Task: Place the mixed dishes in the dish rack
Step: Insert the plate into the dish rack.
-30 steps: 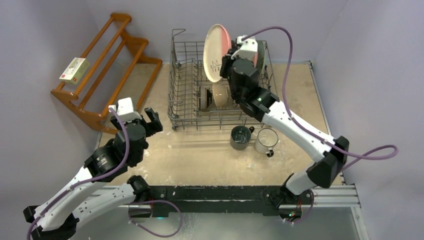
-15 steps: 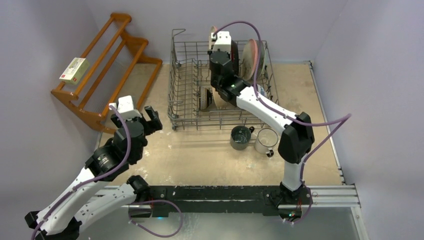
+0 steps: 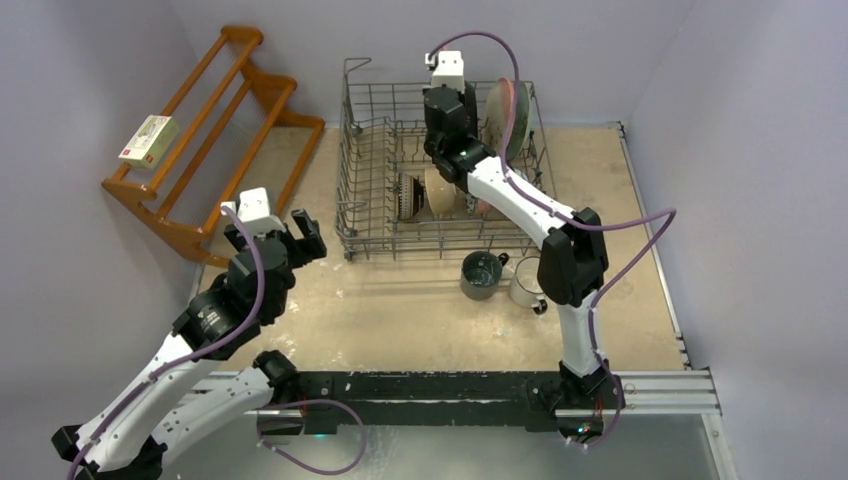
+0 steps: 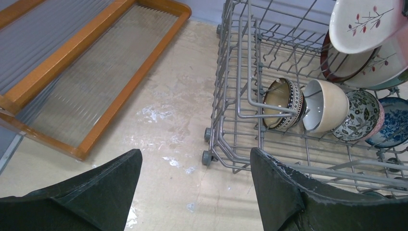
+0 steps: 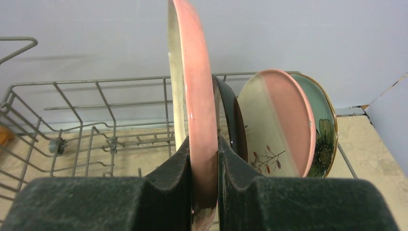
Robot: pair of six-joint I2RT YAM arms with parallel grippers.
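Your top view looks down from high at the near edge, over the whole table (image 3: 400, 310). Your left wrist view faces far-right, near the dish rack (image 4: 239, 86). Your right wrist view sits close inside it, probably facing the far wall (image 5: 288, 33); both wrist views share the pink plates (image 5: 284, 120).

Right gripper (image 3: 443, 102) above the dish rack (image 3: 348, 170), dark mug (image 3: 481, 275) and white mug (image 3: 530, 282) just outside its near side

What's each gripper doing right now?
Left gripper: open, holding nothing.
Right gripper: closed on the pink plate, upright at the dish rack.
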